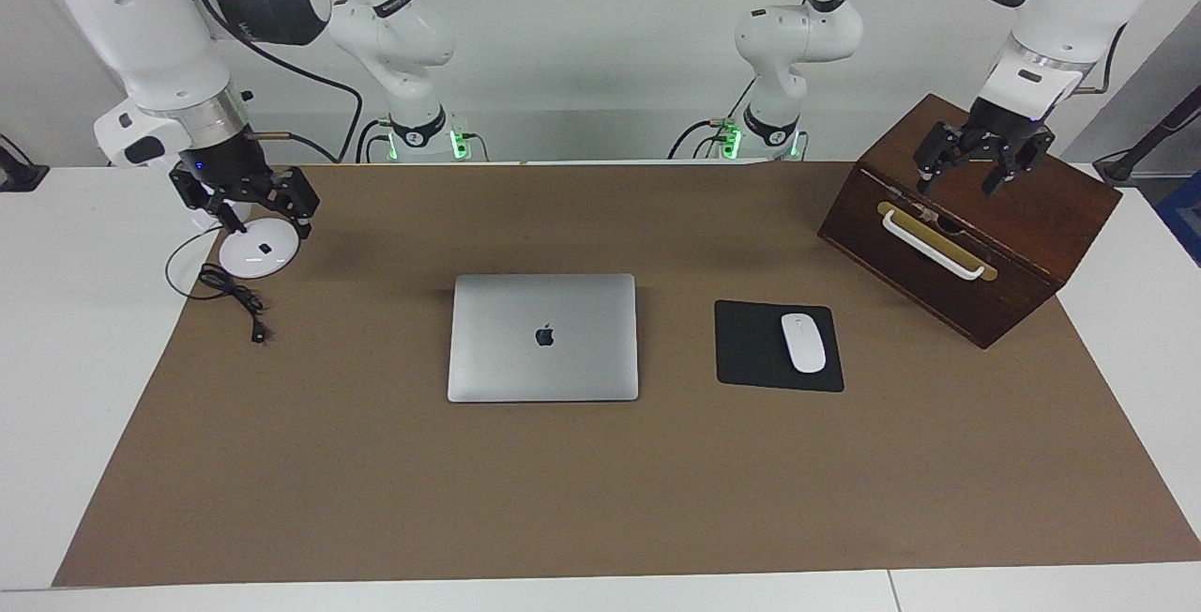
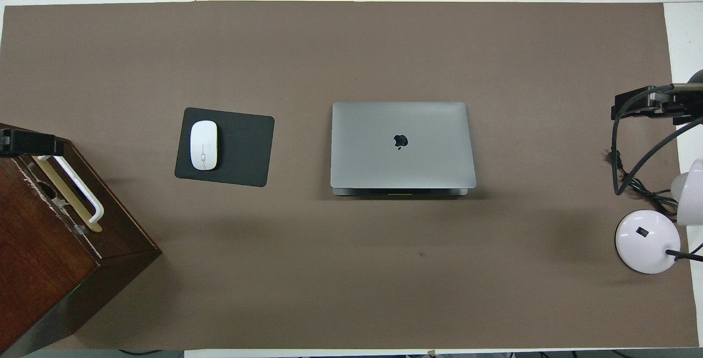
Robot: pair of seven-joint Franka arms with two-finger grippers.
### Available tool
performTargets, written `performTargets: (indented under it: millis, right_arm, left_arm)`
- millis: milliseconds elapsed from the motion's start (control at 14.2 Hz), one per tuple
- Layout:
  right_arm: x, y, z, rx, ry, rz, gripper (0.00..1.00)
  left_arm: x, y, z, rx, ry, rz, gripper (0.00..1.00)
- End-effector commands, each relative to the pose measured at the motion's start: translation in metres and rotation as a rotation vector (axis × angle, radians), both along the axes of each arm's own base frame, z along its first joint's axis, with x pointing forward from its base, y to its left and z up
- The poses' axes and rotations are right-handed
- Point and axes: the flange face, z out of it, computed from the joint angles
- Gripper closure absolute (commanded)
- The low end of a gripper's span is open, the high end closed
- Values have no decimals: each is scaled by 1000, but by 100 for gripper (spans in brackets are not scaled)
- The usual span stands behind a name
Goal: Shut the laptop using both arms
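The silver-grey laptop (image 1: 542,338) (image 2: 402,146) lies flat in the middle of the brown mat, lid down and apple logo up. At the edge nearer the robots, a thin strip of its base shows under the lid. My left gripper (image 1: 957,182) (image 2: 33,143) hangs open over the top of the wooden box, with nothing between its fingers. My right gripper (image 1: 266,222) (image 2: 637,104) is open over the mat, to one side of the white lamp base, holding nothing. Both grippers are well apart from the laptop.
A black mouse pad (image 1: 751,349) with a white mouse (image 1: 803,342) lies beside the laptop toward the left arm's end. A dark wooden box (image 1: 1023,246) with a white handle (image 1: 934,244) stands there too. A white lamp base (image 1: 255,255) and black cable (image 1: 235,298) sit at the right arm's end.
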Motion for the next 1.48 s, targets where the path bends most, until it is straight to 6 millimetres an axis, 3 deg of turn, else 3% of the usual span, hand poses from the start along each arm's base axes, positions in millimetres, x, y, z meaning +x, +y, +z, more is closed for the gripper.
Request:
performTargets:
  millis: [0,212,494,848,1413]
  right_arm:
    - [-7,-2,2,-2,2,-13,0]
    - [-7,-2,2,-2,2,-13,0]
    - [-7,-2,2,-2,2,-13,0]
    - [-7,-2,2,-2,2,-13,0]
    - [-7,-2,2,-2,2,-13,0]
  left_arm:
    - [17,1,12,-7,78,13,0]
    - [23,4,10,-7,146,18,0]
    - [19,-1,-14,-3,192,43,0]
    - [29,-8,-19,2,104,63,0]
    - [28,-7,-21,2,107,64,0]
